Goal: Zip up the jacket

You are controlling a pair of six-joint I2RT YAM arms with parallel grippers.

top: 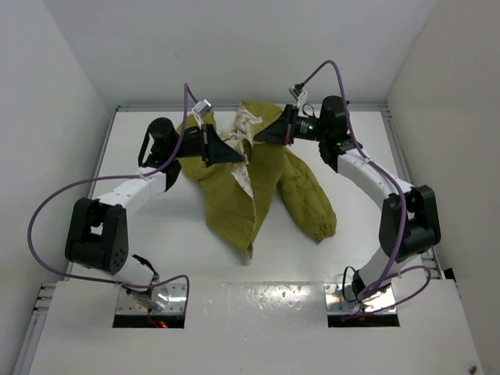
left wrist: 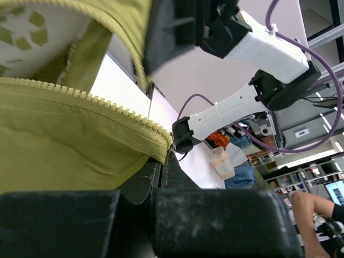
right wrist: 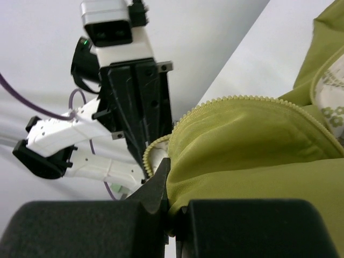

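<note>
The olive-yellow jacket lies open in the middle of the white table, its cream lining showing near the top. One sleeve spreads to the right. My left gripper is shut on the jacket's left front edge; in the left wrist view the zipper teeth run into its closed jaws. My right gripper is shut on the opposite front edge, with fabric pinched in its jaws. The two grippers face each other a short way apart. The zipper slider is not visible.
White walls enclose the table on the left, back and right. Purple cables loop off both arms. The right arm's elbow stands at the right side and the left arm's elbow at the left.
</note>
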